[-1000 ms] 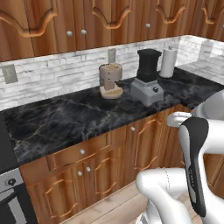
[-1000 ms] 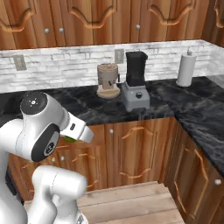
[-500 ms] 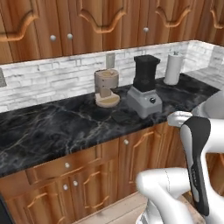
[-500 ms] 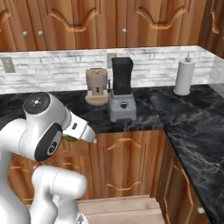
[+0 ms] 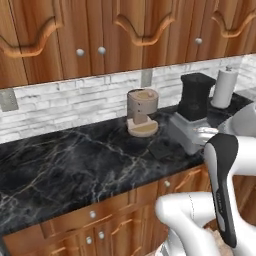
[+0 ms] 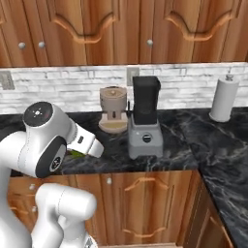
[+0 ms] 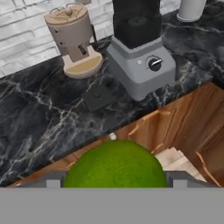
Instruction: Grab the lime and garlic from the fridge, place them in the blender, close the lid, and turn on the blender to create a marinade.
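gripper: fingers show on both sides of the small round green lime in hand view; pads not seen, so grip can't be confirmed, cannot tell if jaws are clamped or just around it
lime: fills the bottom middle of hand view, lower part hidden behind the grey band of the gripper; in right base view only a green sliver shows under the white wrist
blender: boxy grey base, round black knob, tall dark jar; stands on the black marbled stone counter; partly behind the arm in left base view
lid: small flat black squarish cap, lying flat on the counter, left of the blender base, in front of the coffee machine
coffee machine: tan-brown cylinder on round foot, just beside the blender
paper towel roll: white upright cylinder, well apart, right end of counter
cabinets: glossy carved brown wood, small silver knobs
wall: pale grey brick tile
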Tool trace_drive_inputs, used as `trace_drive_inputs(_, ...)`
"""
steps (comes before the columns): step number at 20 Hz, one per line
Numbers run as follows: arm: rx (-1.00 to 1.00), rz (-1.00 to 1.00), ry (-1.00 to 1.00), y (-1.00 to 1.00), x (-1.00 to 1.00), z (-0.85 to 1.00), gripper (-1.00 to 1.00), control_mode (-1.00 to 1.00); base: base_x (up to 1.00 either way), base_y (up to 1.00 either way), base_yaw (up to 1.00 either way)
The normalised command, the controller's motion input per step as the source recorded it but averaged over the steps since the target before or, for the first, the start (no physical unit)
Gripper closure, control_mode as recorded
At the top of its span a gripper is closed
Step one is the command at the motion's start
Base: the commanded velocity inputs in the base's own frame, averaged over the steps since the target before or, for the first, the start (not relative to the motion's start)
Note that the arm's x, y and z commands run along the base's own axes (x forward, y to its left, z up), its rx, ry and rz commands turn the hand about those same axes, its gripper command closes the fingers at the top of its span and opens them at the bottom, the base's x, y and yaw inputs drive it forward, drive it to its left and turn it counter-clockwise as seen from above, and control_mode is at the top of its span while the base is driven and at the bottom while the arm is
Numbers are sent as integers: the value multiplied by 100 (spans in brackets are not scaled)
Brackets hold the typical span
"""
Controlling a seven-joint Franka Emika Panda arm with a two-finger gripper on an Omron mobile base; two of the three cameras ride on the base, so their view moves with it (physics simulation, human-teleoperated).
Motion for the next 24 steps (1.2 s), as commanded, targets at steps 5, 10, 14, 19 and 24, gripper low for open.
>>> trace_drive_inputs(5, 0, 0, 0, 0, 0, 0, 100, 100, 57, 0, 20)
trace_drive_inputs(10, 0, 0, 0, 0, 0, 0, 100, 100, 44, -3, 7)
trace_drive_inputs(14, 0, 0, 0, 0, 0, 0, 100, 100, 44, -28, 13)
trace_drive_inputs(19, 0, 0, 0, 0, 0, 0, 100, 100, 14, -54, 20)
trace_drive_inputs(24, 0, 0, 0, 0, 0, 0, 100, 100, 0, -75, 21)
